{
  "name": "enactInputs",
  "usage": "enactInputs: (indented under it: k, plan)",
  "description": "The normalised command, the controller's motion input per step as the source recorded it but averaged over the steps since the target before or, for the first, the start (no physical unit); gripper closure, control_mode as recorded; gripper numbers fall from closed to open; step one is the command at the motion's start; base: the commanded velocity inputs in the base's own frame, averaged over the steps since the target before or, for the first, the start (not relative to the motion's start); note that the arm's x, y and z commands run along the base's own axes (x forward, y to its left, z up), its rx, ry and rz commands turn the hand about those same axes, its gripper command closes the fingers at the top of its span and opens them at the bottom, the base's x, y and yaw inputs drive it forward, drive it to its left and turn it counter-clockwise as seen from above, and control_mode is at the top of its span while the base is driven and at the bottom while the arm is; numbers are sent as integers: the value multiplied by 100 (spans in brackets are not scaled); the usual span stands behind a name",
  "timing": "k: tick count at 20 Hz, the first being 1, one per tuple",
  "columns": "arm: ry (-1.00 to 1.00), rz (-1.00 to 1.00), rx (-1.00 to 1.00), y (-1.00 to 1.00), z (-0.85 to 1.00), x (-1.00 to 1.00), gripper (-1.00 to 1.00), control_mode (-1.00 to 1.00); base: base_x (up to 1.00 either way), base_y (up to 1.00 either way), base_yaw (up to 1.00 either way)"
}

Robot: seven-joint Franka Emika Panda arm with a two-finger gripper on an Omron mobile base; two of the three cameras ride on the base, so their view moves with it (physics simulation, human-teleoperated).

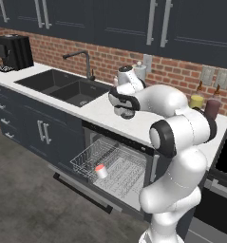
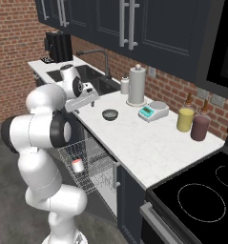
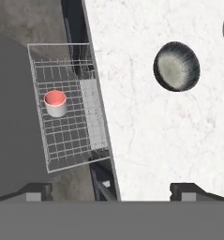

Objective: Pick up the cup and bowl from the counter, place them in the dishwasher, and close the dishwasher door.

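The white cup with its red inside stands upright in the silver wire rack, which is pulled out of the dishwasher. The cup also shows at the rack's front in both base views. The dishwasher door hangs open, dropped down under the rack. The dark grey bowl sits on the white counter, a little back from its front edge. My gripper hovers open and empty above the counter's front edge, between rack and bowl.
A paper towel roll, a small scale, a yellow canister and a maroon canister line the brick wall behind the bowl. The sink lies left of the dishwasher and the black stove right of it.
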Motion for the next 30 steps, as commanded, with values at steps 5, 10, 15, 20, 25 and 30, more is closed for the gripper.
enactInputs:
  k: [5,10,15,20,25,30]
  plan:
    - [0,-11,2,-42,-25,27,-100,-100,0,0,0]
    - [0,-2,1,-10,-24,65,-100,-100,0,0,0]
    - [0,0,0,5,-26,50,-100,-100,0,0,0]
    - [0,0,0,15,-18,54,-100,-100,0,0,0]
    - [-1,0,0,14,-13,45,-100,-100,0,0,0]
    - [-3,0,0,2,-27,32,-100,-100,0,0,0]
